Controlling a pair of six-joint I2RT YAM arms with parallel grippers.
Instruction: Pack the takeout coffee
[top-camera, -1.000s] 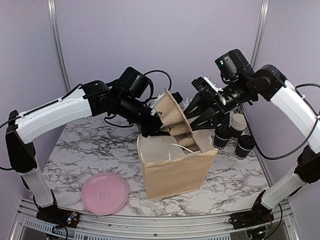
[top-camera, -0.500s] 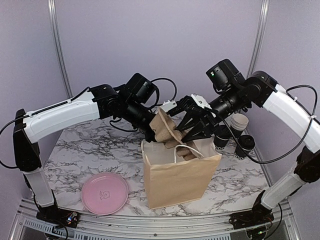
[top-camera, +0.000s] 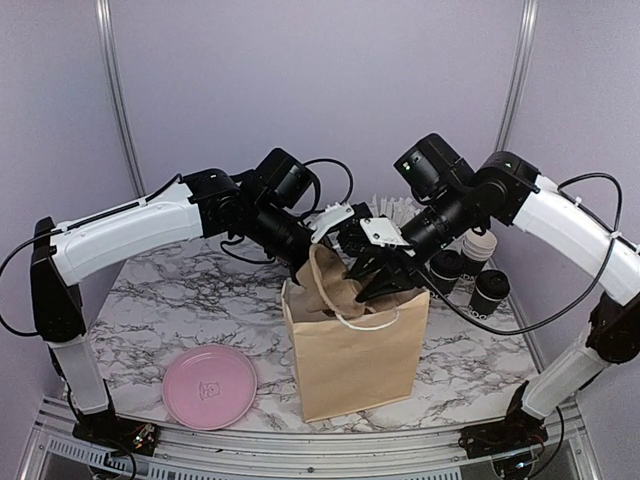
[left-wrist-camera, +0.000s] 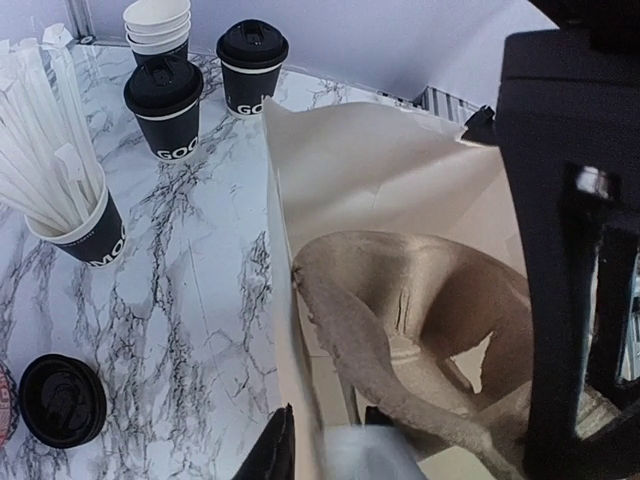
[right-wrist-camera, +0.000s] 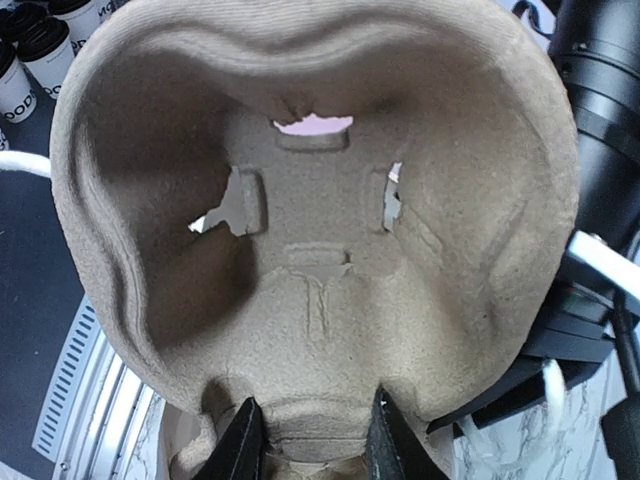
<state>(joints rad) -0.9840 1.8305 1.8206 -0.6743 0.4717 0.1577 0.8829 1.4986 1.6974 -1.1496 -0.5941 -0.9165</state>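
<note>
Two lidded black coffee cups (top-camera: 490, 292) (top-camera: 448, 268) stand on the table at the right, also in the left wrist view (left-wrist-camera: 163, 105) (left-wrist-camera: 252, 65). A brown paper bag (top-camera: 355, 350) stands open at the centre. The brown pulp cup carrier (top-camera: 330, 280) is tilted, part way inside the bag. My right gripper (top-camera: 372, 280) is shut on the carrier's edge (right-wrist-camera: 320, 200), one finger on each side (right-wrist-camera: 243, 440). My left gripper (top-camera: 305, 262) is at the bag's back left rim, opening on the bag wall (left-wrist-camera: 290, 300).
A black cup of white straws (left-wrist-camera: 85, 225) and a loose black lid (left-wrist-camera: 62, 400) stand behind the bag. A stack of cream cups (top-camera: 480, 245) is by the coffee cups. A pink plate (top-camera: 210, 385) lies at the front left.
My right gripper has moved down and left, lowering the carrier from above the bag into its mouth. My left arm has moved down slightly, its gripper now opening at the bag's rim.
</note>
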